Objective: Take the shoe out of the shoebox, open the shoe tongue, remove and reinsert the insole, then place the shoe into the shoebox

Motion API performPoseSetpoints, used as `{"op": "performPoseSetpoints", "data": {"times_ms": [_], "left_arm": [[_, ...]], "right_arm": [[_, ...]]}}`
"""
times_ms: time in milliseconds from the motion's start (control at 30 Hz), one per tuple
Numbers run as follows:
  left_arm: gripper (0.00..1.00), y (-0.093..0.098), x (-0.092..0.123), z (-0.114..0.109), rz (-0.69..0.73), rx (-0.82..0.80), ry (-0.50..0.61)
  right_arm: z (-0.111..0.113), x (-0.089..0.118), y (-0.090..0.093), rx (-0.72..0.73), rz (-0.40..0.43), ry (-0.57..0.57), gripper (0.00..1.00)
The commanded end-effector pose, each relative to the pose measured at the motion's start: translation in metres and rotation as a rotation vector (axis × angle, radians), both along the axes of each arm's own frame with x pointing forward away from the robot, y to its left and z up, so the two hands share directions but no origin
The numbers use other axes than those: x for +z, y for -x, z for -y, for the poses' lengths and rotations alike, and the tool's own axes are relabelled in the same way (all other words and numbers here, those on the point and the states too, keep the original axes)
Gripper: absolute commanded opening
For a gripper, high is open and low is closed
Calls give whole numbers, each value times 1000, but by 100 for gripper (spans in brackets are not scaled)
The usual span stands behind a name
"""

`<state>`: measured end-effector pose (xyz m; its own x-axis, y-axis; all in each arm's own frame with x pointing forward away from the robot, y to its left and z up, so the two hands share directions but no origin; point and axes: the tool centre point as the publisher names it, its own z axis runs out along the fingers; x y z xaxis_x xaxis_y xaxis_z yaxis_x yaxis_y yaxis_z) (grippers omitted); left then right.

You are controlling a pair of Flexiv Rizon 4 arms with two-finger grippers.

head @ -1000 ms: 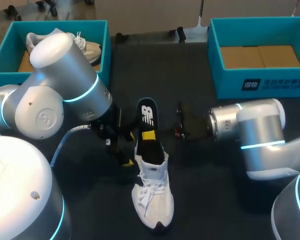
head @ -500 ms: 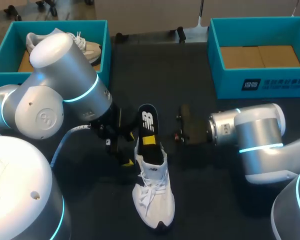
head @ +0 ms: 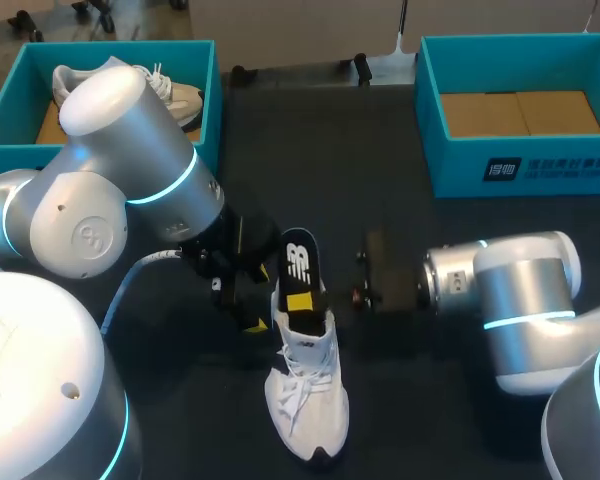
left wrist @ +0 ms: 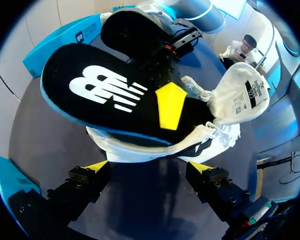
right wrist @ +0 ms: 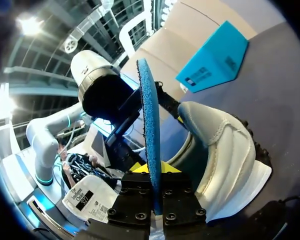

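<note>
Right hand pinching the black, blue-edged foam insole, which is standing half out of the white lace-up trainer lying mid dark counter. Left hand hanging wide open just beside the trainer's heel end.

Head view high overhead, wrist views close, sharing shoe

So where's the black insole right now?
Mid-table in the head view, the insole stands half out of the white shoe, pinched by the right gripper.
</note>
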<state>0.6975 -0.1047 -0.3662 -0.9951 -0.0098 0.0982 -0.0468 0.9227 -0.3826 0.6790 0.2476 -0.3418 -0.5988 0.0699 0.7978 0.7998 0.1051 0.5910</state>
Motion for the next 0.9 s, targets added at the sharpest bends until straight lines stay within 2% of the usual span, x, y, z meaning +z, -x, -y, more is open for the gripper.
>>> {"op": "performPoseSetpoints", "data": {"times_ms": [33,167,200,300,567,667,767,800,900], "left_arm": [[100,0,-1,0,1,-1,0],[100,0,-1,0,1,-1,0],[100,0,-1,0,1,-1,0],[100,0,-1,0,1,-1,0],[100,0,-1,0,1,-1,0],[100,0,-1,0,1,-1,0],[100,0,-1,0,1,-1,0],[100,0,-1,0,1,-1,0],[100,0,-1,0,1,-1,0]], "right_arm": [[-1,-5,1,22,7,-6,0],[-4,-1,0,26,37,-11,31],[-4,1,-2,27,47,-10,36],[-5,6,-5,28,65,-3,40],[-6,17,-15,25,106,8,38],[-6,21,-19,23,111,11,33],[-6,23,-26,16,107,10,23],[-5,24,-30,13,99,6,0],[-5,22,-37,6,77,4,0]]}}
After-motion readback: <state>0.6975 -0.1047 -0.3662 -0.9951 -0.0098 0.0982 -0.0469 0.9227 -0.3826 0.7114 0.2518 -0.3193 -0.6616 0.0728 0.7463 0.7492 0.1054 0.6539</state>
